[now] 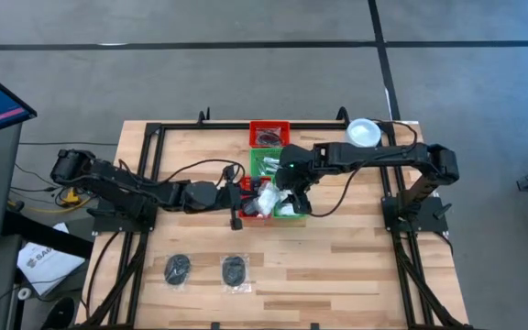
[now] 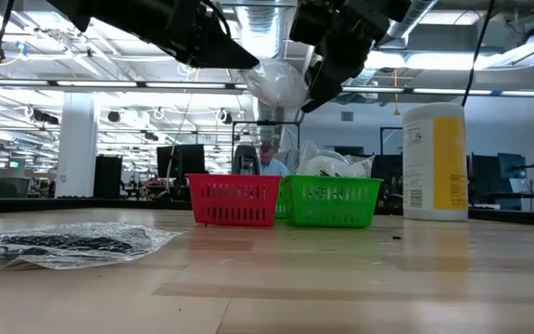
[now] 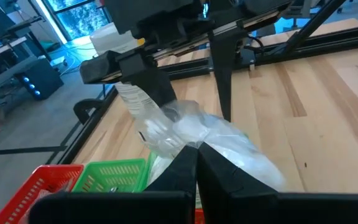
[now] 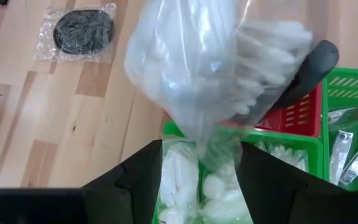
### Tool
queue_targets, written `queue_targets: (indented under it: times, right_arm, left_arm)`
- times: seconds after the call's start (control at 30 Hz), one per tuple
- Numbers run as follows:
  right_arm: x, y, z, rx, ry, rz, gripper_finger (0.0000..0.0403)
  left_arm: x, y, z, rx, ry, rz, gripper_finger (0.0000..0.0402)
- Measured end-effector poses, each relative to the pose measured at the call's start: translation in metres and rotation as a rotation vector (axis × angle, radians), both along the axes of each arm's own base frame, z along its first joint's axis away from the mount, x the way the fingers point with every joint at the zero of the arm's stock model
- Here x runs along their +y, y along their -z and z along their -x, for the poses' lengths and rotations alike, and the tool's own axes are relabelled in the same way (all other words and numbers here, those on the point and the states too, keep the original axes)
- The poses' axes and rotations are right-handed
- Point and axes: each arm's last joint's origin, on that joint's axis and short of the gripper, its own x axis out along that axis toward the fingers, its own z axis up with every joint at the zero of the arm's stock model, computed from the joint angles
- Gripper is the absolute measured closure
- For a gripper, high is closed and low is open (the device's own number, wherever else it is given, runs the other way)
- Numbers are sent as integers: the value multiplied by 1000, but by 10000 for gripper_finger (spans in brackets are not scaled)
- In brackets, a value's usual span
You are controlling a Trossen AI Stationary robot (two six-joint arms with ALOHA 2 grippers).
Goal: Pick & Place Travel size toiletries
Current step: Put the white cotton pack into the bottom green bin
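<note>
A clear plastic packet of white puffy lumps (image 1: 268, 197) (image 2: 276, 82) hangs in the air above the baskets in the middle of the table. My left gripper (image 3: 197, 158) reaches in from the table's left and is shut on the packet (image 3: 229, 140). My right gripper (image 4: 201, 174) comes down from the right, slanting, with its fingers open. They stand on either side of the packet's (image 4: 216, 62) narrow clear end. Below it lies a green basket (image 4: 185, 193) holding more white lumps. My left gripper pinches one end of the packet (image 3: 188, 142) between its two shut fingertips. It comes nearly level from the table's left. The packet is lifted clear, well above the baskets. My right gripper has the packet's other end (image 4: 207, 152) between its open fingers; I cannot tell whether they touch it.
Red (image 2: 235, 199) and green (image 2: 334, 202) baskets stand mid-table, and two more (image 1: 270, 134) (image 1: 266, 163) lie behind them. A yellow canister with a white lid (image 2: 434, 162) stands at the far right. Two packets with dark discs (image 1: 178, 269) (image 1: 236, 271) lie near the front edge, with bare wood around them.
</note>
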Motion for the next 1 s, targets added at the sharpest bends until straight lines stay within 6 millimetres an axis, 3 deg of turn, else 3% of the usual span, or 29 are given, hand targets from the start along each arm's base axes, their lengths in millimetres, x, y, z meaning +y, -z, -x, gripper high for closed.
queue_targets:
  times: [0.57,0.7,0.87,1.0]
  right_arm:
    - [-1,-5,-7,-86,9,4,228]
    - [-1,-3,-4,-50,10,0,278]
    - [-1,-1,-2,-24,8,-5,386]
    - [2,-2,-3,-32,0,-5,390]
  left_arm:
    - [-2,0,0,-3,43,29,401]
    - [-2,0,0,-2,43,29,402]
    - [-2,0,0,-2,41,29,402]
    - [-1,0,0,-3,40,29,402]
